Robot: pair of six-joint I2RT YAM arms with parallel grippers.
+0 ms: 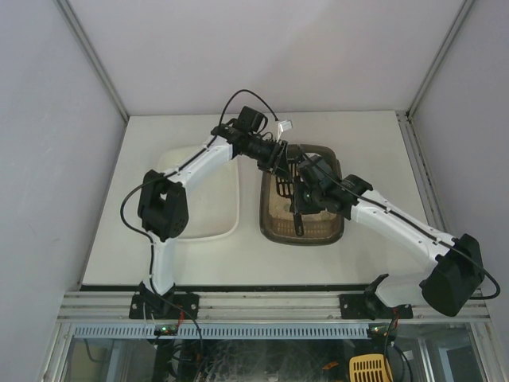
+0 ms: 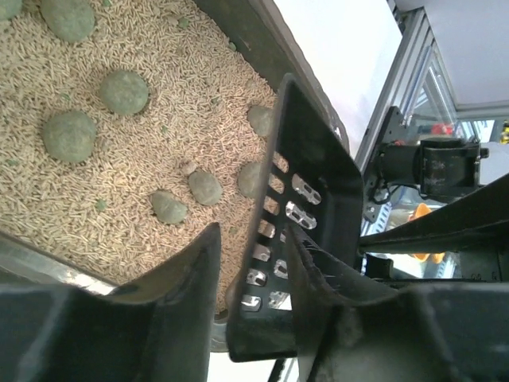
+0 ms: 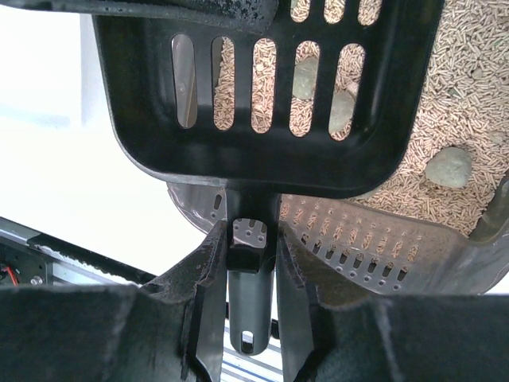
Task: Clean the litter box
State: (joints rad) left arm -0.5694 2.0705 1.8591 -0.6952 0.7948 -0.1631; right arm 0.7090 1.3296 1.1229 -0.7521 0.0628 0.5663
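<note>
Two arms meet over the litter box (image 1: pixel 318 240), which sits on the bench (image 1: pixel 366 135) right of centre, just beside a white tray (image 1: pixel 208 215). Right gripper (image 3: pixel 248 245) is clamped on the handle of the black scoop (image 3: pixel 262 163). Its long axis runs straight out from that gripper, and the slotted head hangs over the litter near the box's left side. Grey-green lumps (image 2: pixel 70 135) lie under and beyond the head, some off to its right, so the right arm looks best placed to push forward and dig. Left gripper (image 2: pixel 250 235) hovers at the scoop's side wall, jaws apart, with litter showing in the gap
</note>
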